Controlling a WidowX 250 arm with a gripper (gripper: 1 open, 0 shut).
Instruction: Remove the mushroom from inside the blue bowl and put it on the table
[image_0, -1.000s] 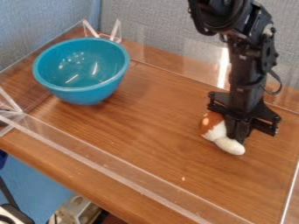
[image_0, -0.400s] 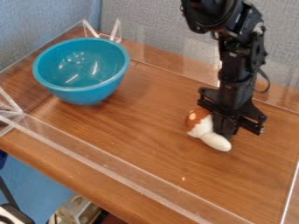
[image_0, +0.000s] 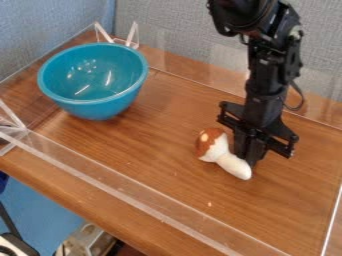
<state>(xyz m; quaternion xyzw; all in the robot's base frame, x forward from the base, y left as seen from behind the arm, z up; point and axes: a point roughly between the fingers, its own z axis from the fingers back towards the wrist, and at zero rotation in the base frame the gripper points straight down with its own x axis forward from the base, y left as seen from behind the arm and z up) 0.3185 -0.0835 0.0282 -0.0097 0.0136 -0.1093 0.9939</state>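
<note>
The mushroom (image_0: 219, 153) lies on its side on the surface (image_0: 147, 150), out of the bowl, toward the right half and roughly midway between the far and near edges. Its orange-brown cap faces left and its pale stem runs down to the right, ending close under the end effector (image_0: 254, 152).

The end effector hangs from a black arm (image_0: 265, 60) that comes down from the top of the view, and it points straight down at the surface. Its dark fingers (image_0: 242, 148) stand right at the stem end of the mushroom, close enough that it is hard to say whether they touch it. From this angle the gap between the fingers is not readable, so I cannot tell how far they are parted or whether they have any hold on the mushroom; the mushroom itself looks to be resting on the wood.

The blue bowl (image_0: 91, 80) sits upright near the far left corner of the surface, well apart from the mushroom and the arm. Its inside shows only glossy highlights.

Low clear walls (image_0: 94, 170) run along the edges of the surface, with the near one crossing in front of the mushroom toward the lower right.
</note>
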